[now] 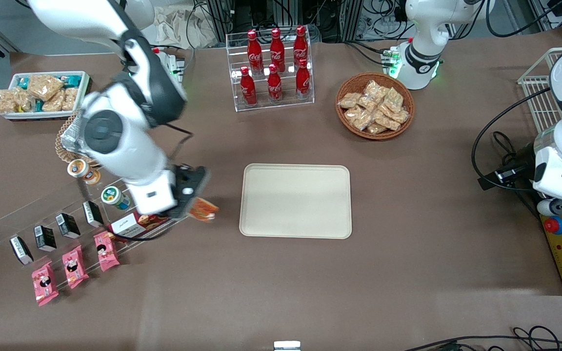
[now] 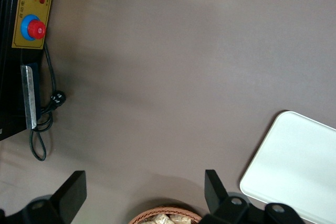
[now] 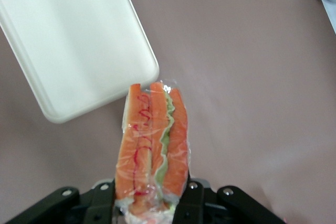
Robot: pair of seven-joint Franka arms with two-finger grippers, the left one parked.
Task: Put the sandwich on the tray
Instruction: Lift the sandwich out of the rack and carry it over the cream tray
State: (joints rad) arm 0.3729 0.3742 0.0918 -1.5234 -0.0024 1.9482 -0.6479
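Between my fingers sits the sandwich (image 3: 153,145), a clear-wrapped wedge with orange-red layers and a green strip of filling, and my jaws are closed against its two sides. My gripper (image 3: 151,199) holds it by one end, so the rest of the wedge sticks out past my fingertips, clear of the brown table cover (image 3: 252,77) below. From the front, my gripper (image 1: 190,197) hangs above the table with the sandwich (image 1: 203,209) poking out from under it, on the side that faces the tray (image 1: 295,201).

That tray is a flat cream-beige rectangle with rounded corners and a low rim. It lies near the sandwich but apart from it, with a strip of bare table cover between them; in my wrist camera one rounded corner of the tray (image 3: 79,40) comes close to the tip of the wedge.

Just beside my gripper, toward my own end of the table, stands a clear rack (image 1: 66,222) of small dark cartons and round-lidded cups, with three pink snack packs (image 1: 73,265) nearer the front camera. Farther from that camera are a small white tray of tan snack packets (image 1: 42,92), a clear stand of red cola bottles (image 1: 273,68), and a wicker basket of snack packets (image 1: 374,106).
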